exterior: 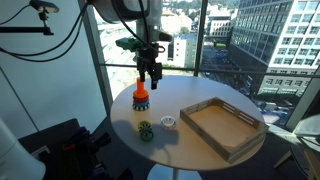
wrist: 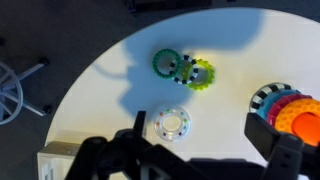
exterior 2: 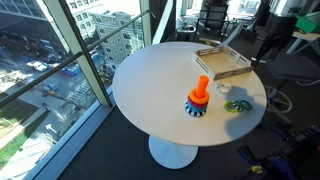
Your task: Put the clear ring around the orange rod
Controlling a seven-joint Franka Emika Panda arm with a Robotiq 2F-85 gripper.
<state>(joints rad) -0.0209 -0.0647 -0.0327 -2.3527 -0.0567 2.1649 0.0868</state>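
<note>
While the wrist view is looking straight down, the gripper (wrist: 205, 155) is filling the near edge as a dark, blurred mass. Its fingers (wrist: 133, 140) are standing wide apart with nothing between them, and the frame is cutting off their lower parts. Just beyond them, the clear ring (wrist: 171, 125) is lying flat on the white round table (wrist: 110, 80), touching nothing else. To its right, the orange rod (wrist: 303, 120) is standing on a striped base, with the right edge cropping it. At near left, a pale corner of the wooden tray (wrist: 58, 158) is only just showing. Farther off, three rings, dark green, black-and-white and yellow-green, are lying flat together.

In an exterior view, the gripper (exterior: 150, 72) is hanging just above the rod (exterior: 140, 97), apart from it. The tray (exterior: 222, 125) is sitting well to the right, showing its bare wooden floor. In an exterior view from across the table, the rod (exterior 2: 201, 90) and tray (exterior 2: 222, 62) are showing. The gripper is not making itself out there, but the clear ring is showing near the rod.
</note>
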